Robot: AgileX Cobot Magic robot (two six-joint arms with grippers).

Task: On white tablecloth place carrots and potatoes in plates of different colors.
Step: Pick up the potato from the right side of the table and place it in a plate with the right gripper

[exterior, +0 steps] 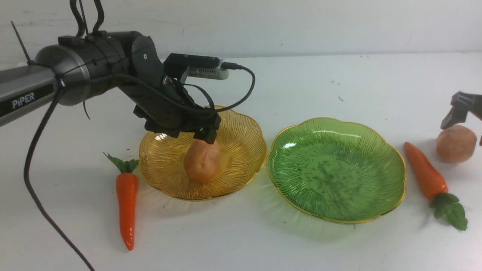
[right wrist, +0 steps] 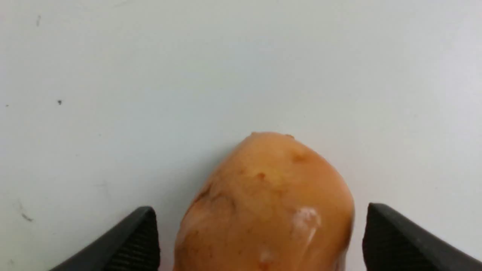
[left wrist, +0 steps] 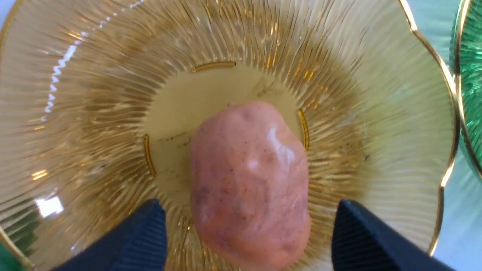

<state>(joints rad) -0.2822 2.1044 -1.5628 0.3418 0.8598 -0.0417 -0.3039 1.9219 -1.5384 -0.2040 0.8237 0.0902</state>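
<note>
Nearer us on the white tablecloth [exterior: 241, 241], a darker lumpy toy potato [exterior: 202, 162] lies in the amber ribbed plate [exterior: 241, 139] between our left end effector's [left wrist: 248, 206] spread fingers; farther right, a paler round potato [exterior: 456, 143] sits between our right end effector's [right wrist: 260, 212] parted fingers.

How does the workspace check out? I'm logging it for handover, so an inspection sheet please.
Surface: white tablecloth, flat.
Job's things: darker potato lies in the amber plate; green plate holds no vegetable; left carrot, right carrot and paler potato lie on the cloth.
Clutter: a few dark specks.
Grippers: left gripper above the darker potato, jaws open either side with gaps showing; right gripper over the paler potato, jaws open, not touching.
Cables: black cable hangs from the left arm; wrist-camera cable loops above the amber plate.
Surroundings: plain wall behind.
</note>
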